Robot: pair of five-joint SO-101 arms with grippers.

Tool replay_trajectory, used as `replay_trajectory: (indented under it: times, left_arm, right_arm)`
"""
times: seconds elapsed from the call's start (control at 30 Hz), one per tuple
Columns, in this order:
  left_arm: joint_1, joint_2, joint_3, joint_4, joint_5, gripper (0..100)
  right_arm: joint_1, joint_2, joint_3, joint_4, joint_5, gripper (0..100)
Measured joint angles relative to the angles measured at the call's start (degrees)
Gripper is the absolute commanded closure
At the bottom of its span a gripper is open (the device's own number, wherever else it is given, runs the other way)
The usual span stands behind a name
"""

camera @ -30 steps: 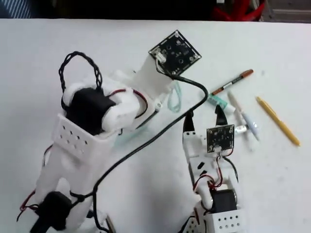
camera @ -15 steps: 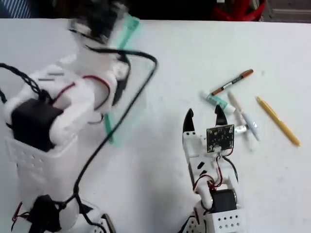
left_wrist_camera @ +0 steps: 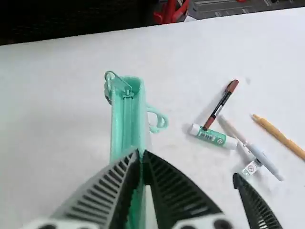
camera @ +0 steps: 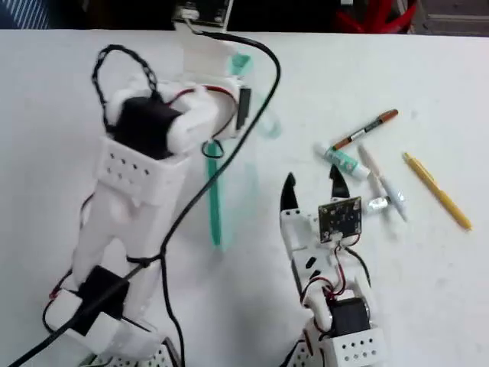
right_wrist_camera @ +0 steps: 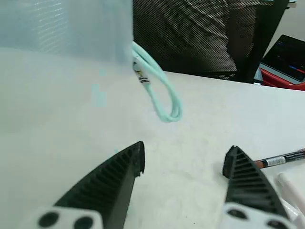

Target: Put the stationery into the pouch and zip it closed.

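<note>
My left gripper [left_wrist_camera: 140, 155] is shut on the teal zipper edge of the see-through pouch [left_wrist_camera: 126, 109], holding it up off the table. In the high view the pouch [camera: 218, 191] hangs below the left arm, left of centre. The stationery lies on the table at the right: a brown marker [camera: 367, 128], a glue stick [camera: 340, 159], a white pen [camera: 382, 187] and a yellow pen [camera: 435, 189]. My right gripper [camera: 312, 183] stands open just in front of the glue stick, with nothing between its fingers. The pouch's teal loop [right_wrist_camera: 162, 95] dangles ahead of it.
The white table [camera: 428, 76] has free room at the back right and front right. The left arm's black cable [camera: 229, 153] runs across in front of the pouch. A red object [camera: 374, 15] sits beyond the table's far edge.
The left arm lifted the pouch, swung it far left and back, and now holds it nearer the centre. The right gripper shifted slightly left and stayed open.
</note>
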Motion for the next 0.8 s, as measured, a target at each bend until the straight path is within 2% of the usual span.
replay_trajectory:
  times: [0.2, 0.4, 0.6, 0.7, 0.8]
  left_arm:
    - [5.89, 2.02, -0.7, -0.97, 0.35, 97]
    - [8.0, 5.63, -1.49, -5.54, 0.62, 97]
    - [13.45, 5.98, -2.37, -2.46, 0.62, 97]
    - [15.91, 5.71, -2.37, -1.85, 0.62, 95]
    - [17.85, 5.71, -2.37, -1.85, 0.62, 92]
  right_arm:
    - [-4.22, 0.0, -3.96, 3.16, 0.0, 70.4]
    - [-8.0, -0.35, -19.08, 22.95, -0.26, 51.4]
    - [-13.63, -0.53, -20.13, 26.9, -3.96, 50.8]
    - [-13.98, -0.88, -20.13, 26.9, -4.31, 50.8]
    - [-14.33, -0.88, -20.13, 26.9, -8.09, 50.8]
